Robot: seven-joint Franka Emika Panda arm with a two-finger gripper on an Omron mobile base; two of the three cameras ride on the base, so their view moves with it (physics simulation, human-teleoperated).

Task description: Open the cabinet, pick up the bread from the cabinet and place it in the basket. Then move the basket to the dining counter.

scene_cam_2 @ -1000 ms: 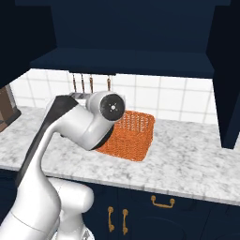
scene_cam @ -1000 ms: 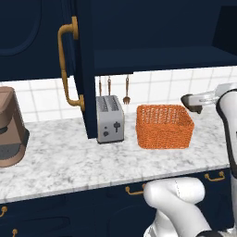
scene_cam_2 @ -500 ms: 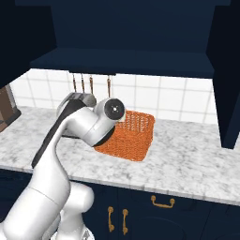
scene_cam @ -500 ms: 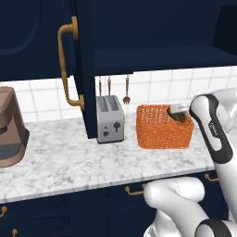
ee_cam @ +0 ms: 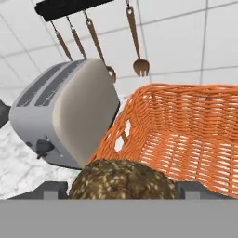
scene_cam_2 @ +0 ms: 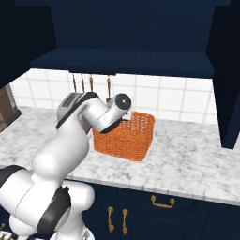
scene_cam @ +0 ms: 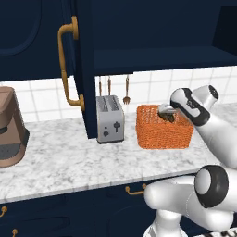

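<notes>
Swinging in from the right, my pincer is now hanging over the basket, clamped on the bread. I'm centring over the weave before letting go, staying off the toaster side.

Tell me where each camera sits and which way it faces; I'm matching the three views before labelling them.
Left base view: behind the arm to its left, looking forward and down at the counter; the arm rises lower right, its gripper over the basket.
Right base view: behind to the right, same counter; the arm rises lower left, hiding part of the basket.
Hand view: on the hand, looking along the fingers past the bread into the basket.
All three share the basket; left and hand views share the toaster.
</notes>
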